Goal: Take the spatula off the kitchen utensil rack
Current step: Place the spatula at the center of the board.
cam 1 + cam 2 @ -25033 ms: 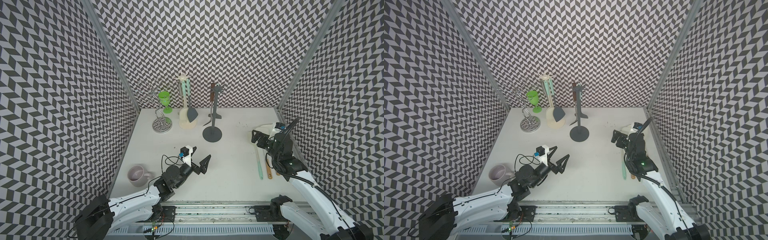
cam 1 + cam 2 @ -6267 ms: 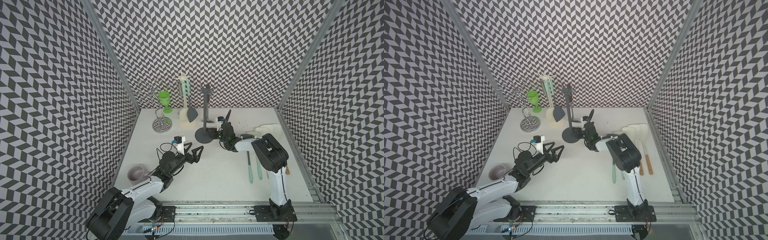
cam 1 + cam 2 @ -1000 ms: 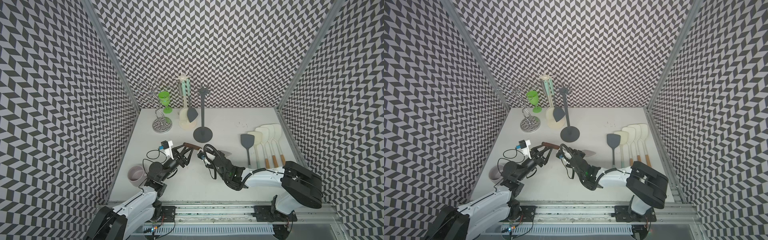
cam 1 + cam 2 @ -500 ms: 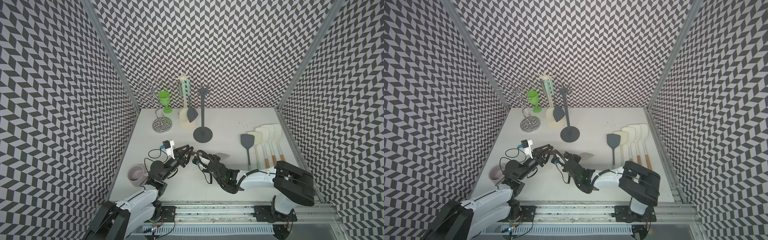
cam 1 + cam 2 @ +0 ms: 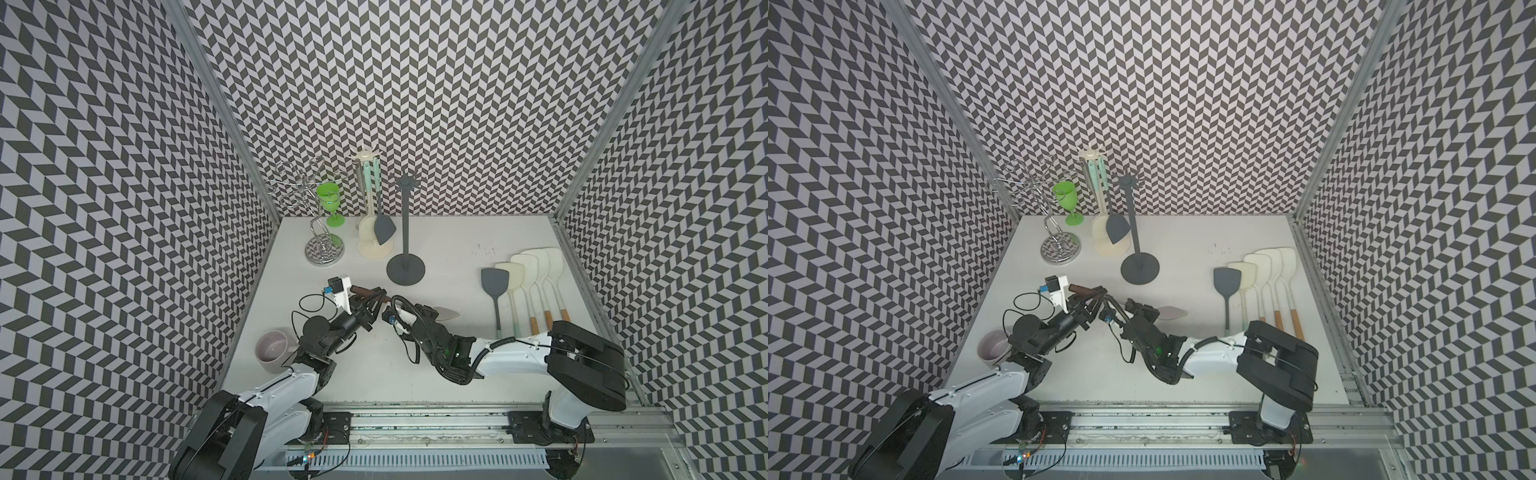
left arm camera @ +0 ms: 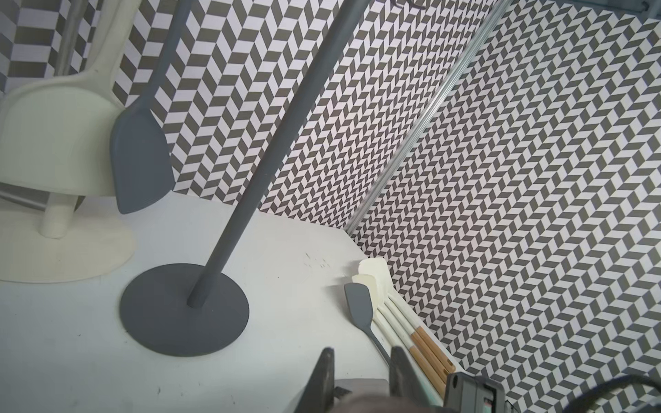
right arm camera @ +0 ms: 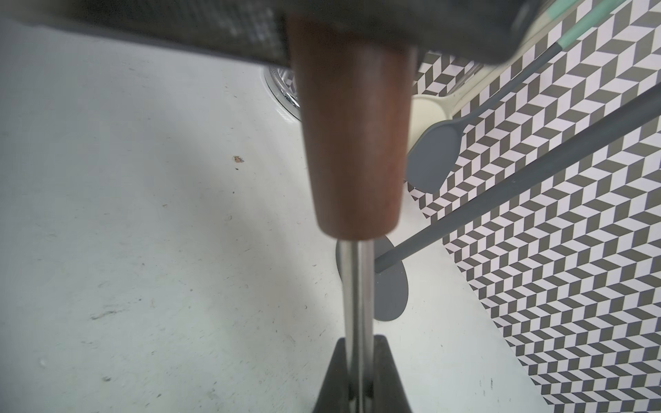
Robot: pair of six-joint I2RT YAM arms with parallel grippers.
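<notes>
The spatula, with a brown wooden handle [image 5: 365, 291], a steel shaft and a metal blade [image 5: 444, 326], hangs low over the middle of the table, lying level between my two arms. My right gripper [image 7: 359, 343] is shut on its steel shaft just behind the brown handle [image 7: 352, 143]. My left gripper [image 5: 376, 300] is shut on that handle; its fingers [image 6: 327, 372] stand either side of it in the left wrist view. The dark grey utensil rack [image 5: 405, 232] stands upright behind them with bare hooks, also seen in a top view [image 5: 1133, 224].
A row of several spatulas [image 5: 523, 282] lies at the right side. A cream rack [image 5: 370, 208] holding utensils, a wire holder [image 5: 320, 245] and a green goblet [image 5: 328, 199] stand at the back left. A pink mug [image 5: 272, 357] sits by my left arm.
My left gripper's jaws have closed in around the brown handle. My right gripper, still holding the shaft, has shifted slightly left with the spatula.
</notes>
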